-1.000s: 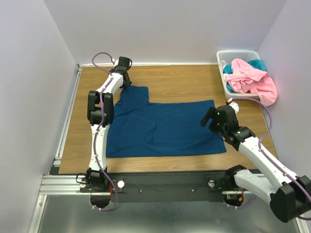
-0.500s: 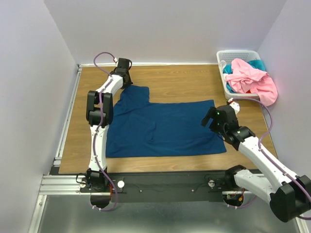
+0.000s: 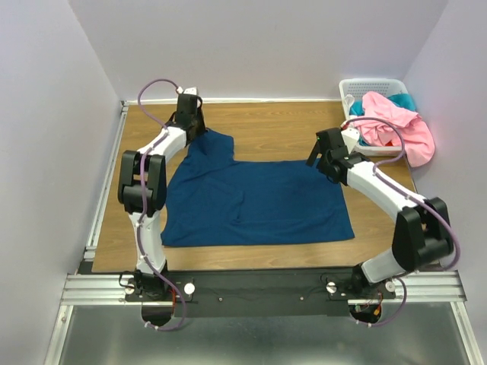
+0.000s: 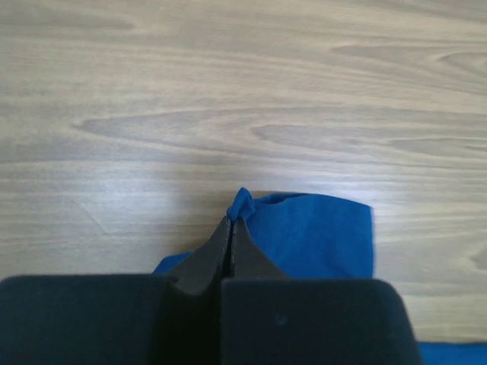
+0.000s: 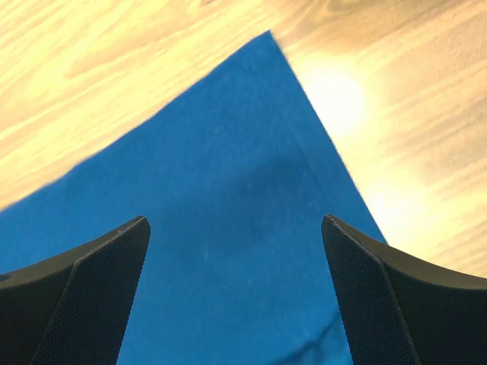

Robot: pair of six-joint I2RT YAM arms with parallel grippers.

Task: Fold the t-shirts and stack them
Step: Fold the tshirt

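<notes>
Right hand [image 5: 234,222] moved nearer basket [image 3: 373,80], open over t-shirt [image 3: 259,201]; left hand [image 4: 230,224] grips, apparently, sleeve [image 4: 312,236].

Bright, even light; glare on the table [image 5: 335,99] (right wrist view)

From where I stand, no writing, label, brand or number is readable on the blue t-shirt [image 3: 259,201], the white basket [image 3: 370,81] or the wooden table [image 3: 274,125].

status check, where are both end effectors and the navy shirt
Left end effector shut on navy shirt at its far left corner. Right end effector open over the far right corner. Shirt spread flat, nothing in the way.
</notes>
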